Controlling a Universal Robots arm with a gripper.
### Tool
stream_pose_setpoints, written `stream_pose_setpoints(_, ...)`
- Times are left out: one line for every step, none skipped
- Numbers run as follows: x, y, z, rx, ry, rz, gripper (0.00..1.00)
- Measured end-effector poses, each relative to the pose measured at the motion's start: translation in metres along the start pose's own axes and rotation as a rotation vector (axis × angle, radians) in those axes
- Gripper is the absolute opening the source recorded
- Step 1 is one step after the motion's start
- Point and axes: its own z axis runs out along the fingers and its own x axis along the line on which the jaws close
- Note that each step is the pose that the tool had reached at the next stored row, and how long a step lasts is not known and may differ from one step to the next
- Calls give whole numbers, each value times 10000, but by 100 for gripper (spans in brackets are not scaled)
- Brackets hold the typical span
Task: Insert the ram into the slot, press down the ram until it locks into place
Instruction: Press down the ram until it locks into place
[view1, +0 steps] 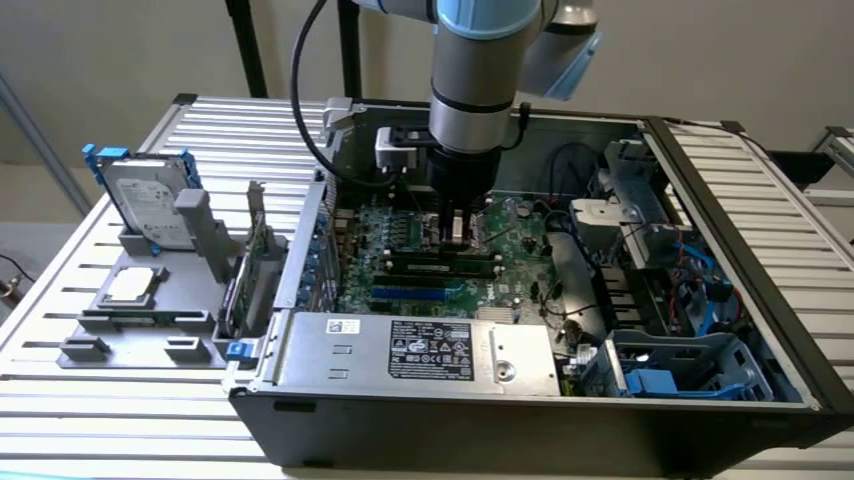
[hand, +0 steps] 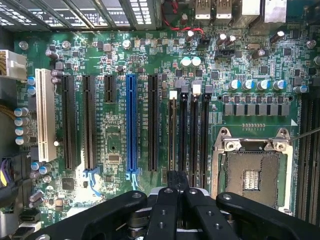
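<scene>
The gripper (view1: 457, 235) hangs inside the open computer case (view1: 747, 300) over the motherboard (view1: 400, 240), its fingers (hand: 177, 182) drawn together with nothing visibly between them. The ram (view1: 438, 267) lies seated in a slot (hand: 172, 135) just below the fingertips, near the board's middle. A hard drive (view1: 144, 205) stands on the worktop (view1: 80, 420) beside the case's far-left corner.
</scene>
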Motion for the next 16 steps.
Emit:
stream_pose_setpoints(-2,-1,-15,7,-17,0,10)
stream_pose_setpoints(-2,-1,-48,13,-19,0,10)
stream_pose_setpoints(0,0,-96,2,-7,0,10)
stream_pose_setpoints(2,2,-139,-5,0,1,10)
stream_pose_setpoints(2,2,-176,-7,-3,1,10)
stream_pose_setpoints(3,2,-208,-8,-2,0,10)
stream_pose_setpoints(4,2,-227,-9,-1,0,10)
stream_pose_setpoints(4,2,-235,-9,0,0,10)
stream_pose_setpoints(4,2,-235,-8,-2,0,10)
stream_pose_setpoints(3,2,-235,-7,-3,0,10)
stream_pose_setpoints(3,2,-235,-8,-3,-1,10)
stream_pose_setpoints(4,2,-235,-8,-2,0,10)
stream_pose_setpoints(4,2,-235,-8,-1,-1,10)
stream_pose_setpoints(4,2,-236,-8,-1,0,10)
stream_pose_setpoints(4,2,-235,-8,-1,0,10)
stream_pose_setpoints(4,2,-236,-8,-1,-1,10)
